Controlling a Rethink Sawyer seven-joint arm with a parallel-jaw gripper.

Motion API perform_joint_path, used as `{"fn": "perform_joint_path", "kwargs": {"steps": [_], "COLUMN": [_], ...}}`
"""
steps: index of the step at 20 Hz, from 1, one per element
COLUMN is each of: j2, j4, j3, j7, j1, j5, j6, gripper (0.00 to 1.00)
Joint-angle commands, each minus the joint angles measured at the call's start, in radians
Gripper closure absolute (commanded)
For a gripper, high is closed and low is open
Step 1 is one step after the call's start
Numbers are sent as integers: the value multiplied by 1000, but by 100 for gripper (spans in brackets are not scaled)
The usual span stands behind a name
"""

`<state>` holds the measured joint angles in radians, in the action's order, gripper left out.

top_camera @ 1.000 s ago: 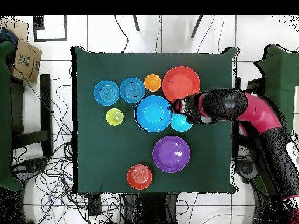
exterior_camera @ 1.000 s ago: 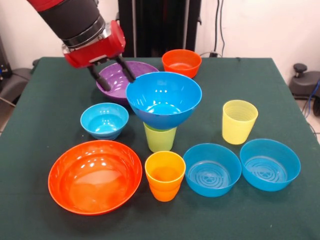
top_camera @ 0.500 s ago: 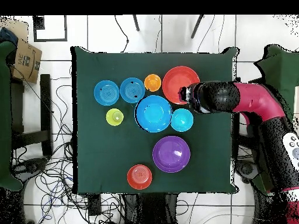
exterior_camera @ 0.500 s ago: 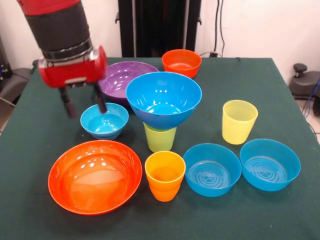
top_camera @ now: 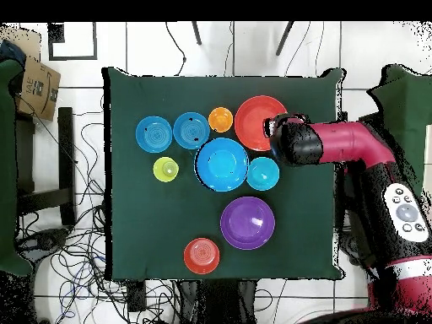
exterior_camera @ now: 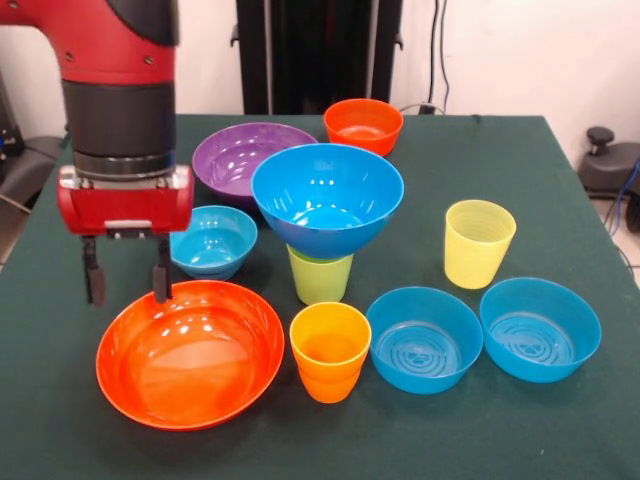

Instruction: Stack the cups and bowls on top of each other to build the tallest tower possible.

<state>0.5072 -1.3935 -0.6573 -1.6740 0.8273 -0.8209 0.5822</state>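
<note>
A large blue bowl (exterior_camera: 328, 195) rests on the upright lime green cup (exterior_camera: 320, 277) at mid-table, a two-piece tower (top_camera: 222, 164). My gripper (exterior_camera: 127, 287) hangs open and empty at the far left rim of the large orange bowl (exterior_camera: 190, 352), one finger outside the rim and one about over it. The overhead view shows the gripper (top_camera: 274, 128) at the edge of that orange bowl (top_camera: 256, 120). The orange cup (exterior_camera: 330, 350) and the pale yellow cup (exterior_camera: 478, 242) stand upright and apart.
A small blue bowl (exterior_camera: 210, 240) sits just behind the gripper, the purple bowl (exterior_camera: 235, 155) and small orange bowl (exterior_camera: 363, 125) farther back. Two medium blue bowls (exterior_camera: 424, 338) (exterior_camera: 540, 328) lie at the front right.
The gripper has travelled from above the small blue bowl to the large orange bowl's rim, and it has come lower. It stayed open. No cup or bowl moved.
</note>
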Motion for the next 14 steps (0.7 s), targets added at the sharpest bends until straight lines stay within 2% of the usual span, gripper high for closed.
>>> {"fn": "perform_joint_path", "kwargs": {"steps": [1, 6, 14], "j2": [-56, -82, -118], "j4": [43, 46, 62], "j3": [202, 275, 282], "j7": [-257, -309, -267], "j1": [-129, -173, -174], "j5": [-80, -18, 56], "j6": [-61, -86, -33], "gripper": [0, 0, 0]}}
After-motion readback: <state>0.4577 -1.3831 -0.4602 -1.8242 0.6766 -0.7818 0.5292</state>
